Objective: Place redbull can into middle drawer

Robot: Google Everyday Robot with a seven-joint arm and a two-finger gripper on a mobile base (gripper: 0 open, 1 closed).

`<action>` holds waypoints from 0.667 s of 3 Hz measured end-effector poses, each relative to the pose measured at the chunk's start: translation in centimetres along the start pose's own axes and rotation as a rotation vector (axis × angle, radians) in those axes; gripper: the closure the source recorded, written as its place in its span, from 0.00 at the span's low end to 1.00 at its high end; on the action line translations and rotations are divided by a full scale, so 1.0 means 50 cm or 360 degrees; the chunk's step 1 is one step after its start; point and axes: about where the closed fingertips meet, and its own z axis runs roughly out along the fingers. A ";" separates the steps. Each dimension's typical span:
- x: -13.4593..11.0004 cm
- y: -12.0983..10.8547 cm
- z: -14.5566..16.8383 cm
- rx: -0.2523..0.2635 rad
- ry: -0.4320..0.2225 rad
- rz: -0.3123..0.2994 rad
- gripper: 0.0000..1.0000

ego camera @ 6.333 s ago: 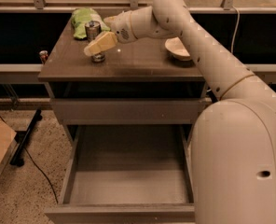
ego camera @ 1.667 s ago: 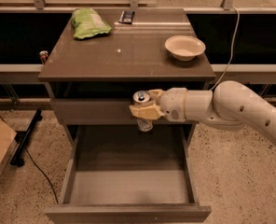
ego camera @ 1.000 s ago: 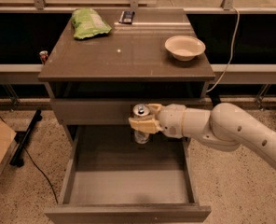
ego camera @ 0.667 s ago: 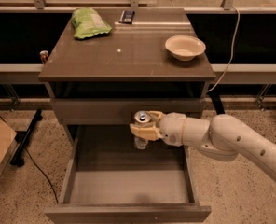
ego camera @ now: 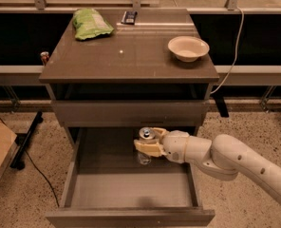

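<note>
Slim silver-and-blue redbull can [ego camera: 145, 134]: upright, silver top up, over rear part of open grey-brown middle drawer [ego camera: 131, 193]; contact with drawer floor not determinable. Tan two-finger gripper [ego camera: 144, 149]: clamped around can mid-body, arm entering from right. Closed upper drawer front [ego camera: 131, 113] directly above can. Dark table [ego camera: 131, 56] carries green crinkled bag [ego camera: 90, 23], beige round bowl [ego camera: 188, 47], small dark flat object [ego camera: 129, 17]. Small red can [ego camera: 45, 57] on ledge left of table.

The cream gripper [ego camera: 143, 148], on a white arm [ego camera: 235, 158], clasped the silver-topped can [ego camera: 146, 133] over the drawer [ego camera: 131, 191], which was grey-floored with grey-brown walls. The dark brown tabletop [ego camera: 131, 63] carried a green bag [ego camera: 90, 23] and a cream bowl [ego camera: 188, 47]. The floor [ego camera: 254, 127] was beige, speckled dark.
</note>
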 end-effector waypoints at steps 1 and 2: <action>0.070 -0.003 0.003 0.0005 -0.0002 0.0062 1.00; 0.108 -0.008 0.006 0.0007 -0.0003 0.0083 1.00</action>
